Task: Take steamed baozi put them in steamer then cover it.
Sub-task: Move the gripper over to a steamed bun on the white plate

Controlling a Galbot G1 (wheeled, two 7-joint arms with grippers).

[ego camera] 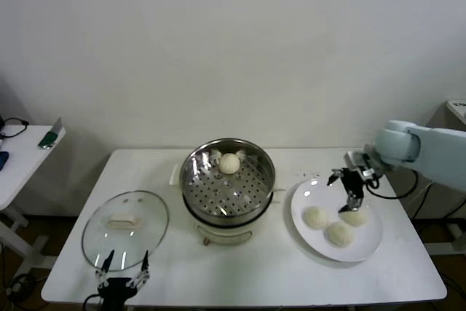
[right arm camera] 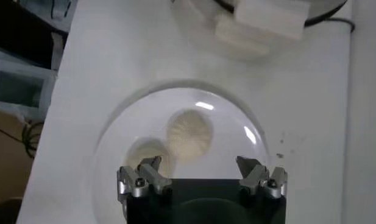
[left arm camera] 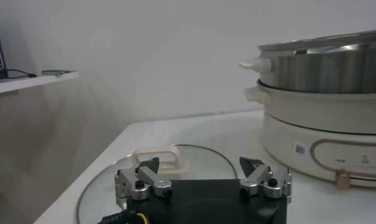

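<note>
The steel steamer [ego camera: 207, 194] stands mid-table on its white base, with one cream baozi [ego camera: 229, 163] on the perforated tray at the far side. Three baozi [ego camera: 315, 216] [ego camera: 339, 233] [ego camera: 354, 217] lie on a white plate [ego camera: 306, 196] to the right. My right gripper [ego camera: 348, 189] hovers open and empty above the plate's far part. In the right wrist view [right arm camera: 200, 169] two baozi [right arm camera: 189, 135] [right arm camera: 148, 155] lie below its open fingers. My left gripper [ego camera: 122, 267] is open and parked at the table's front left.
The glass lid [ego camera: 125, 229] with a cream handle [ego camera: 121, 219] lies flat at the front left, just beyond the left gripper [left arm camera: 203, 167]. The left wrist view shows the lid [left arm camera: 108, 182] and the steamer's side [left arm camera: 322, 67]. A side table [ego camera: 22, 154] stands far left.
</note>
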